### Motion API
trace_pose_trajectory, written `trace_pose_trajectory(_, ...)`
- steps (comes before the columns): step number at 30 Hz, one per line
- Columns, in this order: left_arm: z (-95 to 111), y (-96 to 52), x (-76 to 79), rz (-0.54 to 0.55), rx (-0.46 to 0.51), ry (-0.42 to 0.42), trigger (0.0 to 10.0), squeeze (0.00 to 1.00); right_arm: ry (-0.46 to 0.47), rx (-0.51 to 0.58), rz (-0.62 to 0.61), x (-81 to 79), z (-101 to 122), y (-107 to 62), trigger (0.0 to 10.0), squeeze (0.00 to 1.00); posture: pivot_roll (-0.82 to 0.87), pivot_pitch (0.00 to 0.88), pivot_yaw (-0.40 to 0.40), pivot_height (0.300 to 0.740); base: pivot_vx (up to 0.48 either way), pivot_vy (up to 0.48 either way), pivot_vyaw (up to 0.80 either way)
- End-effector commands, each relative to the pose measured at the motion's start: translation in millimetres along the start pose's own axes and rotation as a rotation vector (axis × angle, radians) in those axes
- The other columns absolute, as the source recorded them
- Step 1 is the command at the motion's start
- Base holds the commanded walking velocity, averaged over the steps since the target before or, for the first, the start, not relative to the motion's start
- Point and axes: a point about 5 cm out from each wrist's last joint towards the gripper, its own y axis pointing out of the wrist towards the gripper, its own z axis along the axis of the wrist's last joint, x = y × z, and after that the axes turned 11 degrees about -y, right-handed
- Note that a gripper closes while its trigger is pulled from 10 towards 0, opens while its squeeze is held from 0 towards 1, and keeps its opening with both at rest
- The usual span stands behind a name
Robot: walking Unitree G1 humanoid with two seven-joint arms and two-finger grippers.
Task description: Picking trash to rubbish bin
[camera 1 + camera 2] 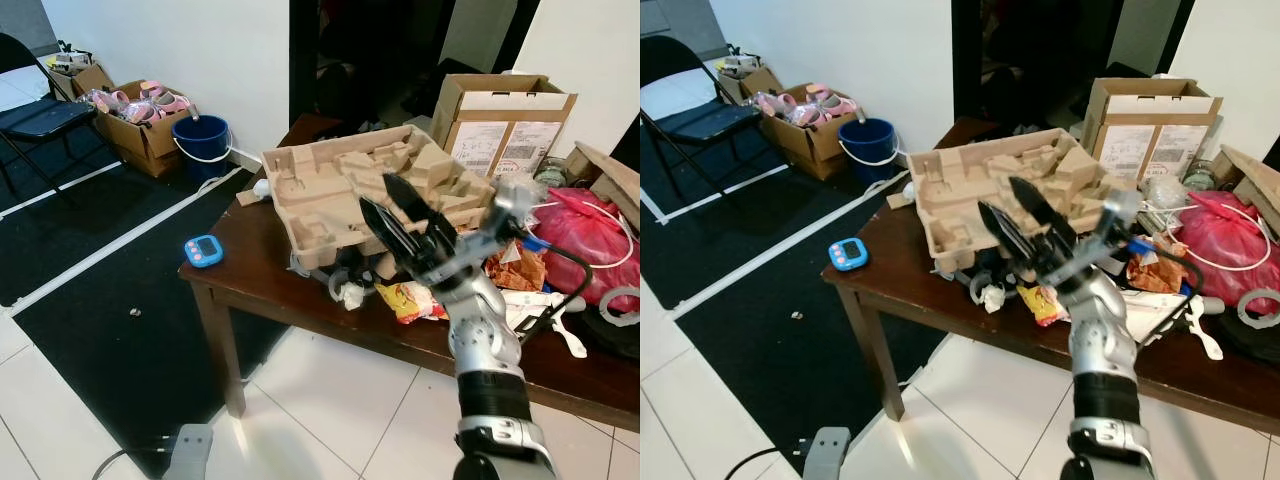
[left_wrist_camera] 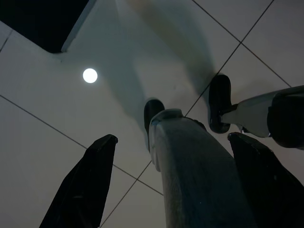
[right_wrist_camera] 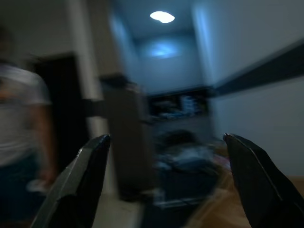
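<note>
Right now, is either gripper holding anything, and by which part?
Nothing is held. The right gripper is raised, open and empty, in front of the pulp tray; the left gripper hangs open over the floor.

Dark polished wood desk [image 1: 250, 262] gleaming, matt rough moulded-pulp tray [image 1: 350, 195] lying on it, glossy pink plastic bag [image 1: 590, 240] shining, floor tiles [image 1: 340, 400] reflecting light

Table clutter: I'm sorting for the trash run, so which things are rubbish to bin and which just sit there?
Likely trash:
moulded pulp tray
yellow snack wrapper
crumpled white paper

Just lying about:
blue timer
cardboard box
blue bucket
folding chair
</note>
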Motion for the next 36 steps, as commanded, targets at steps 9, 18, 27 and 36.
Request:
trace_pose_trajectory(9,-9.7,-1.0,-1.7,0.008,-0.032,0.002,10.0,0.0,-0.247,-0.157,-0.397,27.9,11.1,16.9,10.0,0.0,-0.02,0.056,-0.013,0.74,0.0,0.0,0.0)
trace_pose_trajectory(18,-10.2,-0.8,-0.6,0.006,-0.033,0.004,10.0,0.0,-0.361,-0.267,-0.741,57.0,13.6,-7.3,10.0,0.0,-0.03,0.057,-0.014,0.74,0.0,0.0,0.0)
trace_pose_trajectory(27,-10.4,-0.6,0.4,0.003,-0.035,0.006,10.0,0.0,-0.365,-0.504,-0.932,66.2,-12.1,-29.8,10.0,0.0,-0.03,0.06,-0.016,0.74,0.0,0.0,0.0)
trace_pose_trajectory(36,-13.2,-0.8,0.6,0.001,-0.043,0.01,10.0,0.0,-0.206,-0.737,-0.953,57.0,-40.8,-31.7,10.0,0.0,-0.03,0.063,-0.024,0.74,0.0,0.0,0.0)
